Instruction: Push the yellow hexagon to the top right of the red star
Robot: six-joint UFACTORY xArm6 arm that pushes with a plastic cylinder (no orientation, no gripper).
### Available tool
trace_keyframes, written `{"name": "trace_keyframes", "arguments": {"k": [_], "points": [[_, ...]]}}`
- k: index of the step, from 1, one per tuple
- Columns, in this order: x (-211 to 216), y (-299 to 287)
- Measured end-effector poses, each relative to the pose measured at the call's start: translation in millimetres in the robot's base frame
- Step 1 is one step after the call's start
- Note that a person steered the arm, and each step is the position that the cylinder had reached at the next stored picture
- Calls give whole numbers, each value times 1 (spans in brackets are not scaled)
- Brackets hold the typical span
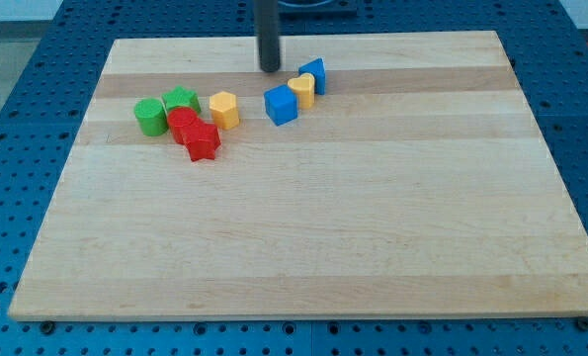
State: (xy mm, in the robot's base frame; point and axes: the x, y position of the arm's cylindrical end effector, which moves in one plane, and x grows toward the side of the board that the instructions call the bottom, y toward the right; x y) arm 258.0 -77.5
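The yellow hexagon stands on the wooden board, up and to the right of the red star, a small gap between them. A second red block touches the star's upper left. My tip is at the view's top, above and to the right of the hexagon, touching no block. The rod runs straight up out of the view.
A green star and a green cylinder sit left of the red blocks. A blue cube, a yellow heart-like block and another blue block cluster right of my tip. The board lies on a blue pegboard.
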Motion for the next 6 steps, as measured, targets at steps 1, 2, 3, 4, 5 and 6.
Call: {"name": "trace_keyframes", "arguments": {"k": [1, 2, 3, 4, 5, 6], "points": [[11, -31], [30, -31], [42, -36], [55, -42], [66, -45], [78, -45]]}}
